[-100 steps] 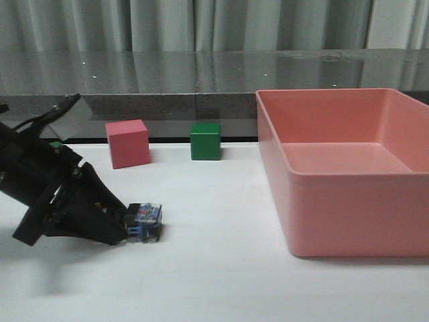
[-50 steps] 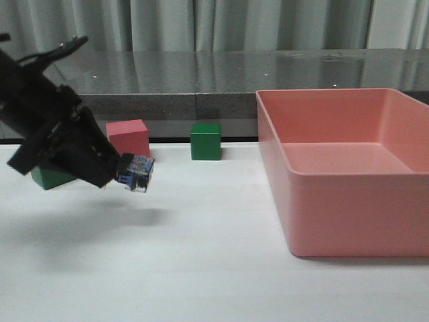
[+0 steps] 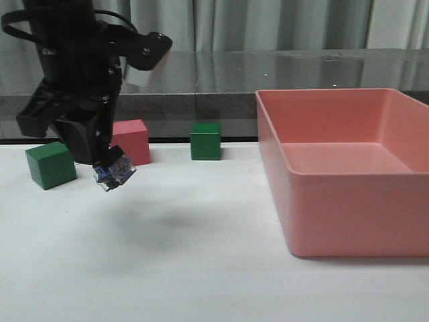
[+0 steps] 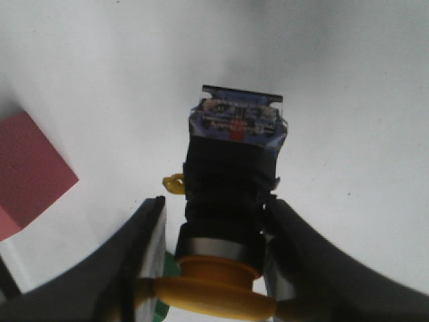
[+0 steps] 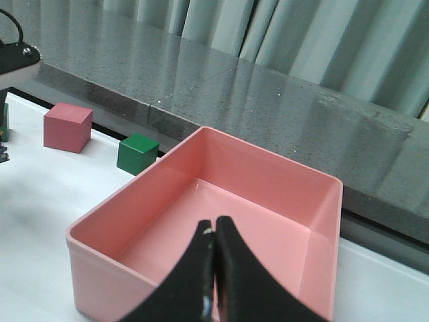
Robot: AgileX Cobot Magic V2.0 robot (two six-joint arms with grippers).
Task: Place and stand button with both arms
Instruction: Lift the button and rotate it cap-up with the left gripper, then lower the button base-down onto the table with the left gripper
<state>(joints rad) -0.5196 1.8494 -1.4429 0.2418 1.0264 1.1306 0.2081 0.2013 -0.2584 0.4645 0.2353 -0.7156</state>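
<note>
My left gripper is shut on the button and holds it in the air above the white table, base pointing down and tilted. In the left wrist view the button sits between the fingers: yellow-orange cap nearest the wrist, black body, clear-blue base toward the table. My right gripper is shut and empty, hanging above the pink bin. It is out of the front view.
A pink cube and a green cube stand at the back of the table, another green cube at the left. The pink bin fills the right side. A grey ledge and curtains lie behind.
My left arm has lifted the button off the table and swung from a low slant to near vertical. The button went up and a little left. The left green cube is uncovered.
</note>
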